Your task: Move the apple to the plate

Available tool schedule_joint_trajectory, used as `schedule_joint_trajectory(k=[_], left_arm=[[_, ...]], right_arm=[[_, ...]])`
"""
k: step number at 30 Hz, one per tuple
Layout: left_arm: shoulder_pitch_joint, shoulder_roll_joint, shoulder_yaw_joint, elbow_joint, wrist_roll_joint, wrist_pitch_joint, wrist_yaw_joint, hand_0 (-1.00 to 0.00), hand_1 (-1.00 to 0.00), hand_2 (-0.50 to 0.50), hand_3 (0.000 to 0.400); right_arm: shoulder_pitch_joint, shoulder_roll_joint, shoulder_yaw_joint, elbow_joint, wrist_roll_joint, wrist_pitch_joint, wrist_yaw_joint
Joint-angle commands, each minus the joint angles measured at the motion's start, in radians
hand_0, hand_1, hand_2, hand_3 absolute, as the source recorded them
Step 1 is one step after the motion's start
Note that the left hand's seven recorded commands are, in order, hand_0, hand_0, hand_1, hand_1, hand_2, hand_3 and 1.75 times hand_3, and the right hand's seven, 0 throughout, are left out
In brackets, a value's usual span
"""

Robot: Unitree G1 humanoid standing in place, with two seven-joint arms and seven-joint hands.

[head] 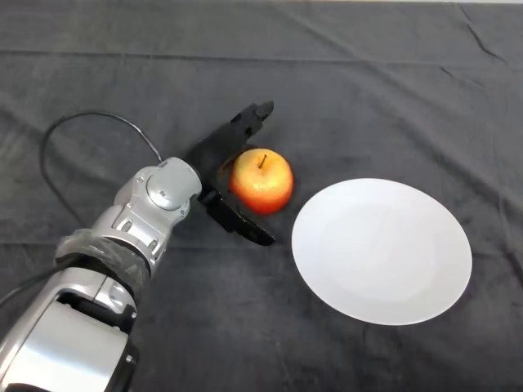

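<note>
One apple (261, 181) is present: red blending to yellow-orange, with a short dark stem upright at the top and a glossy skin. It sits on the dark cloth (368, 73) inside the span of the left hand (214, 159), fingers beyond it and thumb on its near side, spread wide and not clamped. One white plate (382, 250) lies just to the hand's right, apart from the apple.

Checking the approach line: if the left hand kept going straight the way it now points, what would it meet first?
The apple: it already sits between the left hand's spread thumb and fingers, so the palm would likely press into it. The plate lies further right, beyond the apple.
</note>
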Motion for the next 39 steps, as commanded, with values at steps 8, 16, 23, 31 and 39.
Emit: schedule_joint_trajectory(k=[8, 16, 23, 31, 39], left_arm=[[-0.055, 0.01, -0.054, 0.007, 0.049, 0.004, 0.007, -1.0, -0.63, -0.19, 0.4], [-0.051, 0.022, -0.08, 0.013, 0.076, 0.007, 0.02, -1.0, -0.68, -0.16, 0.4], [-0.08, 0.037, -0.086, 0.013, 0.089, 0.022, 0.016, -1.0, -0.72, -0.14, 0.4], [-0.151, 0.026, -0.083, -0.008, 0.097, 0.038, 0.026, -1.0, -0.84, -0.08, 0.4], [-0.199, -0.027, -0.103, -0.037, 0.114, 0.02, 0.056, -1.0, -0.9, -0.05, 0.4]], right_arm=[[0.08, 0.052, 0.0282, 0.045, -0.0221, 0.012, 0.0114], [0.079, 0.052, 0.0284, 0.046, -0.0223, 0.011, 0.0111], [0.079, 0.052, 0.0286, 0.047, -0.0224, 0.011, 0.011], [0.078, 0.052, 0.0287, 0.049, -0.0226, 0.01, 0.0108], [0.077, 0.052, 0.029, 0.05, -0.0228, 0.009, 0.0105]])
